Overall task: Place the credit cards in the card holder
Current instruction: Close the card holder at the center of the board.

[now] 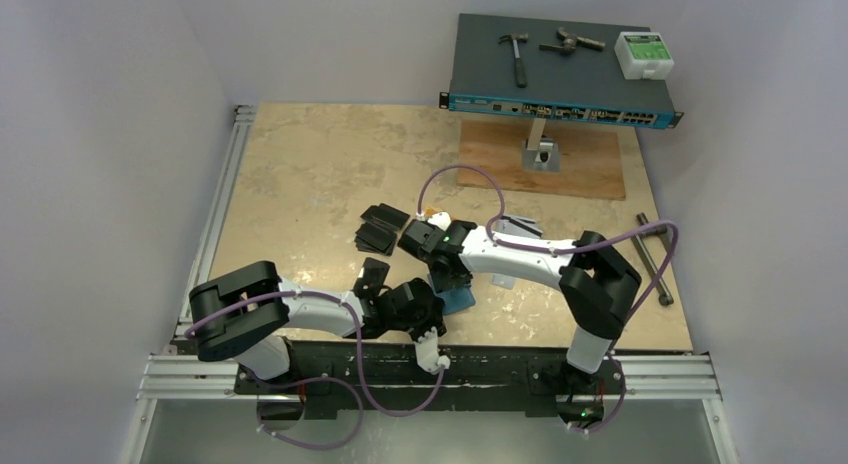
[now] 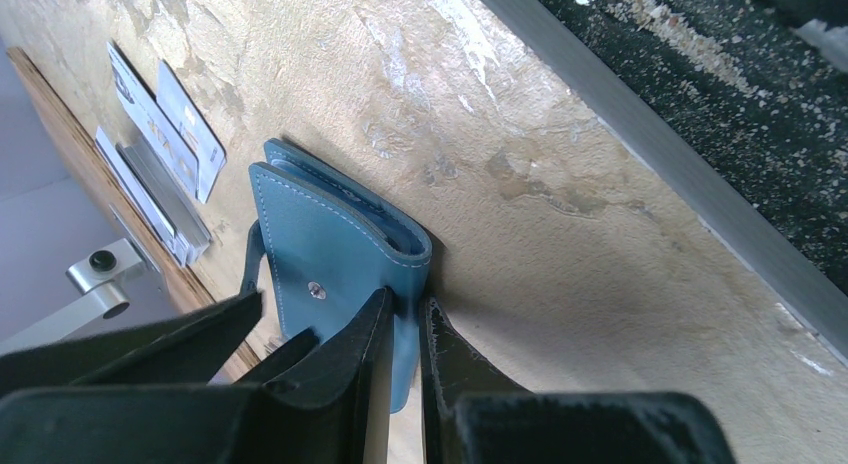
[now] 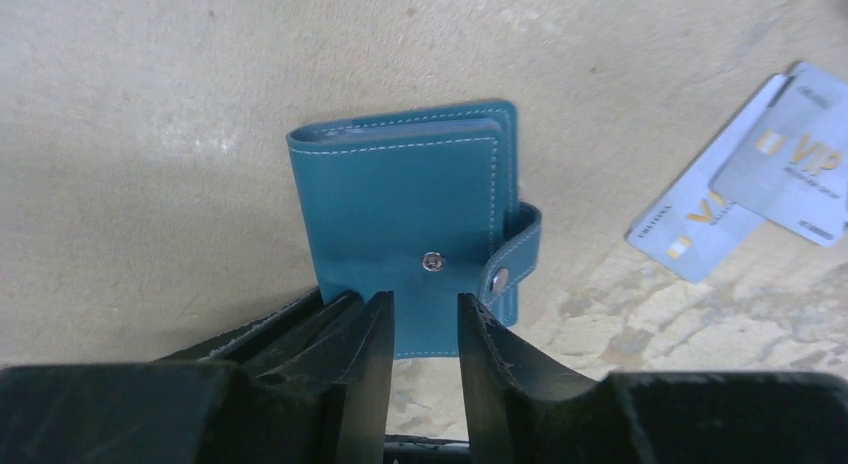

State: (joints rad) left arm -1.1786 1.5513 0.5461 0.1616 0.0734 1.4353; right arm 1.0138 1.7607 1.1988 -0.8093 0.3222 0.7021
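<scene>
The teal card holder (image 2: 330, 244) lies closed on the table, its snap tab undone (image 3: 400, 204). My left gripper (image 2: 405, 304) is shut on the holder's near edge, which sits pinched between the fingers. My right gripper (image 3: 425, 299) hovers just over the holder's cover with its jaws a little apart and nothing between them. In the top view the holder (image 1: 461, 300) shows between the left gripper (image 1: 436, 306) and the right gripper (image 1: 450, 272). Silver-white credit cards (image 3: 760, 184) lie beside it, also seen in the top view (image 1: 517, 226). Black cards (image 1: 380, 229) lie fanned to the left.
A network switch (image 1: 560, 79) carrying a hammer and small parts stands at the back on a metal bracket (image 1: 541, 149) over a wooden board. Two metal bars (image 1: 655, 259) lie at the right edge. The table's front rail (image 2: 660, 144) runs close to the holder.
</scene>
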